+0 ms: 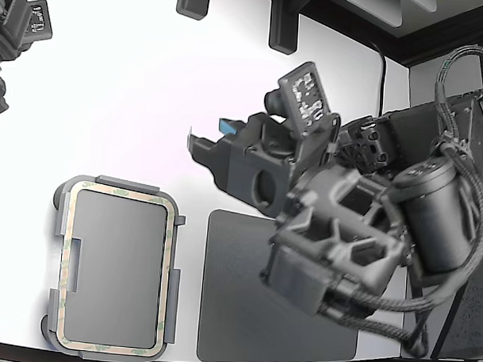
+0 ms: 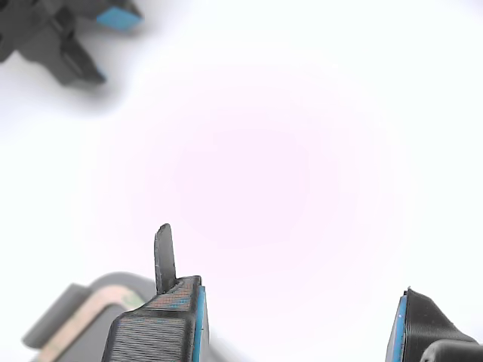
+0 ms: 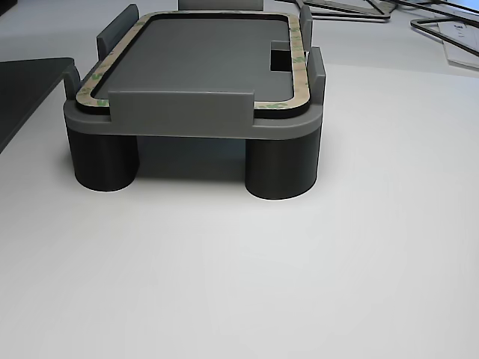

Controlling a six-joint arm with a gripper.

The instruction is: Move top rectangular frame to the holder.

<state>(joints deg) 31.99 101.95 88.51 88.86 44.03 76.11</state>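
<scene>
The top rectangular frame (image 1: 122, 190), a thin tan-olive ring, lies flat inside the light grey holder (image 1: 127, 181) at the exterior view's lower left. The other view shows the frame (image 3: 296, 67) seated between the raised tabs of the holder (image 3: 179, 108), which stands on short round legs. My gripper (image 1: 211, 139) hangs open above bare white table, up and to the right of the holder and apart from it. In the wrist view my gripper (image 2: 290, 302) holds nothing between its blue-padded fingers (image 2: 162, 324), and a corner of the frame (image 2: 83, 317) shows beside one finger.
A dark grey flat pad (image 1: 253, 308) lies just right of the holder in the exterior view, partly under my arm. A second arm's gripper (image 1: 17, 30) sits at the upper left. Black brackets (image 1: 282, 27) stand at the table's far edge.
</scene>
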